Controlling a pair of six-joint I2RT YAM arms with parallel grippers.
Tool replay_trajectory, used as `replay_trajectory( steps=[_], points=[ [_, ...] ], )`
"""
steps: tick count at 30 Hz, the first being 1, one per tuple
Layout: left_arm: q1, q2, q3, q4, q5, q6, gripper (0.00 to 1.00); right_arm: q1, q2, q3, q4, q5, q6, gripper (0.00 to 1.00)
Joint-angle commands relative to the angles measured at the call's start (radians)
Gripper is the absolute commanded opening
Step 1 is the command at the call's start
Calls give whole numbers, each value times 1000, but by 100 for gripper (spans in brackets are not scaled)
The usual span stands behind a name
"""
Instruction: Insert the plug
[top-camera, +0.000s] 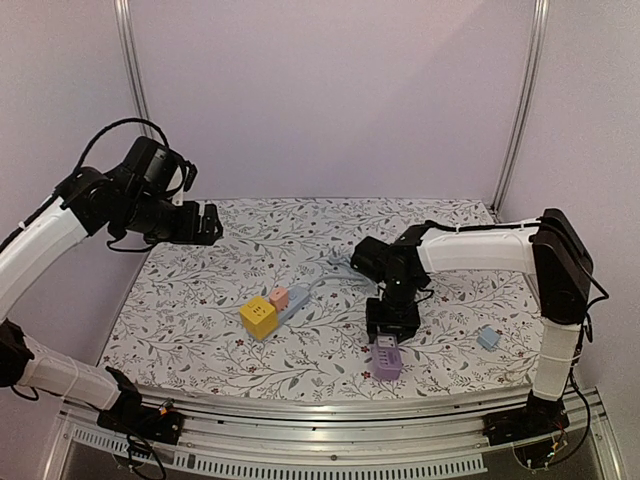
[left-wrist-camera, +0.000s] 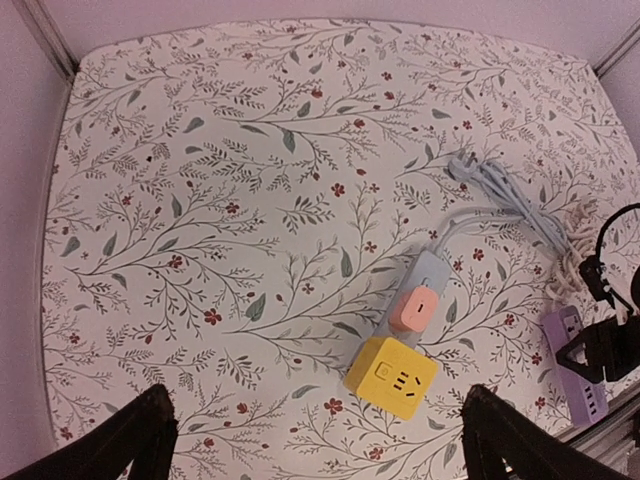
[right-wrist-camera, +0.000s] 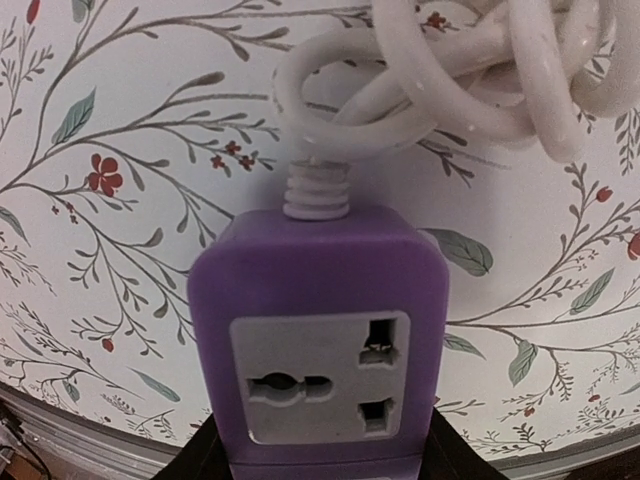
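- Two end effectors show; the left end effector (top-camera: 207, 223) hangs high over the worktop (top-camera: 200, 330), to the left of the yellow cube socket (top-camera: 259, 318) and beyond it; its fingers (left-wrist-camera: 140, 440) stand wide apart
- the right end effector (top-camera: 392, 322) is low, to the right of the yellow cube socket, at the far end of the purple power strip (top-camera: 387, 360); its fingers (right-wrist-camera: 200, 462) lie along both sides of this strip; whether they clamp it I cannot tell
- the purple power strip lies flat, right of the cube and closer to the arm bases; its white cable (right-wrist-camera: 440, 80) is coiled beyond it
- the grey plug (left-wrist-camera: 462, 166) lies loose, beyond the cube and to the right, well apart from it; its grey cable (left-wrist-camera: 520, 215) leads to the grey-blue strip (left-wrist-camera: 432, 275), which touches the cube
- a pink plug (left-wrist-camera: 414, 308) sits on that strip, just beside the cube
- a small blue block (top-camera: 488, 338) lies far right of the cube
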Motion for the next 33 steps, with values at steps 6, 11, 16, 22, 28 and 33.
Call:
replay_trajectory(
  steps=[6,11,16,22,28,33],
  points=[
    [-5,60,75,-8,-101,-60,100,1,-51,-54,68,-20,-160,65],
    [-5,90,109,-11,-122,-154,99,-23,-109,-47,98,-32,-222,76],
    [-10,91,104,-1,-125,-217,99,-76,-175,-40,73,-4,-287,88],
    [-10,92,117,6,-134,-196,100,-164,-324,-126,24,70,-260,99],
    [-10,95,107,61,-118,-94,100,-253,-478,-245,-52,102,-167,99],
    [-8,79,70,137,-98,-26,99,-284,-584,-323,-113,112,-56,99]
  ],
)
